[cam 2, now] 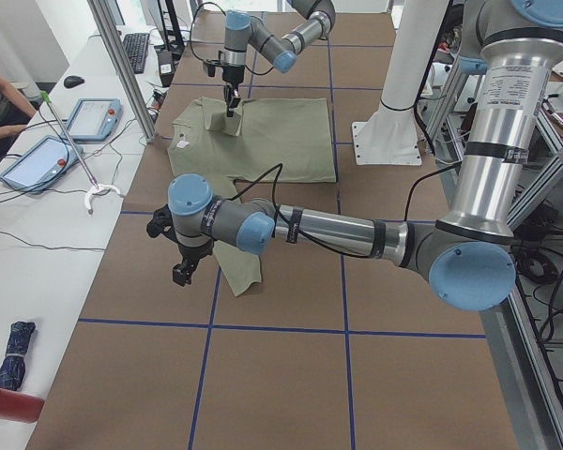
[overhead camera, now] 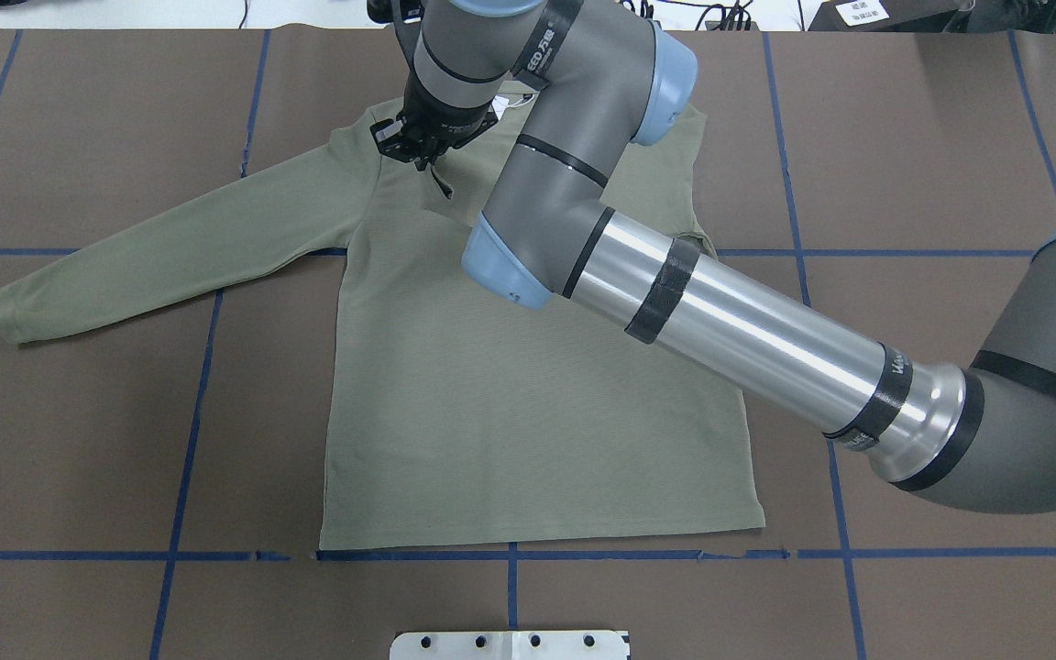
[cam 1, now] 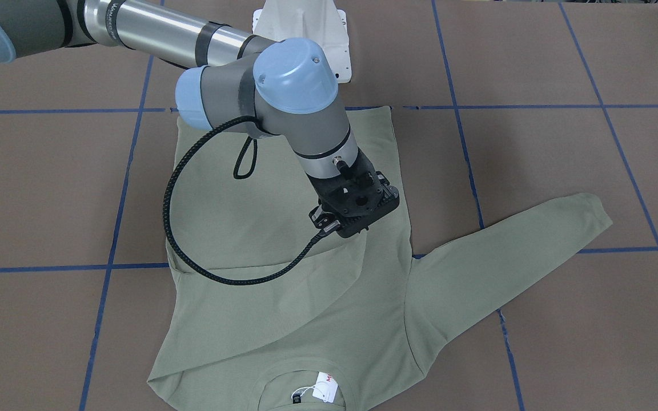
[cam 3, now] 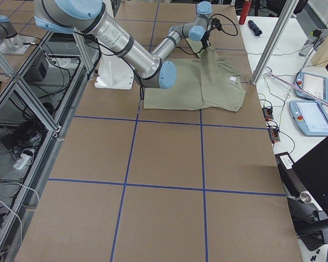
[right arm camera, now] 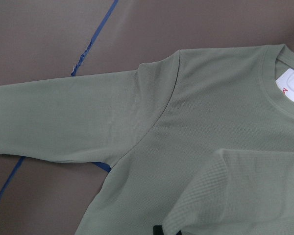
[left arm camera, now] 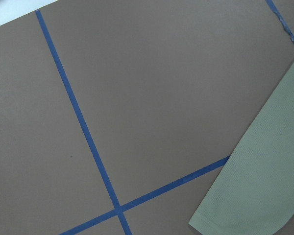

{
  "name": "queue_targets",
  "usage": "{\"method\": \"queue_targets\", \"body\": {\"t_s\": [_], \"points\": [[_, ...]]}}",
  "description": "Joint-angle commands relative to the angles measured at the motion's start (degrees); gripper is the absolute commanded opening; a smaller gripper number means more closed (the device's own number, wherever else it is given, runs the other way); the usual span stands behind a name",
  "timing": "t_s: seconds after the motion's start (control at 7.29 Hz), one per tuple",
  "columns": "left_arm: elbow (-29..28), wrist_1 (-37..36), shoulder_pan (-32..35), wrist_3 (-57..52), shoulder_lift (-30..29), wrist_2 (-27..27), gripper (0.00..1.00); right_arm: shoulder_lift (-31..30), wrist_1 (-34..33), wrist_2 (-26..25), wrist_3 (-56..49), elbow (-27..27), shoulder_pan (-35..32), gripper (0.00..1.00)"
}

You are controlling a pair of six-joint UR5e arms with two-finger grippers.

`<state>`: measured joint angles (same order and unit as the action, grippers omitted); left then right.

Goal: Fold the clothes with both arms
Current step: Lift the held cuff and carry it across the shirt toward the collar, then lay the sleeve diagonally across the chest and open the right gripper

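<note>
Shirt [cam 1: 306, 297] collar cut off by the front view's lower edge, its folded sleeve largely hidden under the right arm [overhead camera: 730, 330] overhead, right gripper [overhead camera: 418, 156] fingers [right arm camera: 159, 230] barely showing at the wrist view's lower edge, pinching the cuff, left gripper [cam 2: 182, 272] empty, too small to judge whether open.

The hang tag [cam 1: 324, 388] at the shirt [cam 1: 260, 228] neck bears a red mark, partly cut off and unreadable. White lettering on the right arm [overhead camera: 748, 339] black band [overhead camera: 544, 53] is too small to read.
</note>
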<state>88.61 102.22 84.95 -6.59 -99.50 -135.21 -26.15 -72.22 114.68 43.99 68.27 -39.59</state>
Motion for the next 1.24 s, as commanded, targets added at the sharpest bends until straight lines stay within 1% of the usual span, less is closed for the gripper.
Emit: {"method": "queue_targets", "body": {"t_s": [0.0, 0.14, 0.69, 0.96, 1.1], "points": [[-0.02, 0.0, 0.04, 0.0, -0.08, 0.04, 1.0, 0.04, 0.67, -3.3, 0.82, -0.16, 3.36, 0.0], [-0.02, 0.0, 0.04, 0.0, -0.08, 0.04, 1.0, -0.56, 4.33, -5.15, 3.18, -0.25, 4.85, 0.0], [-0.02, 0.0, 0.04, 0.09, -0.17, 0.04, 1.0, -0.66, 7.09, -7.88, 5.47, -0.51, 6.27, 0.0], [-0.11, 0.0, 0.04, 1.22, -0.34, 0.04, 1.0, -0.57, 7.8, -9.28, 5.75, -2.43, 6.28, 0.0], [-0.11, 0.0, 0.04, 1.23, -0.34, 0.04, 1.0, 0.04, 9.28, -10.08, 5.75, -4.01, 6.62, 0.17]]}}
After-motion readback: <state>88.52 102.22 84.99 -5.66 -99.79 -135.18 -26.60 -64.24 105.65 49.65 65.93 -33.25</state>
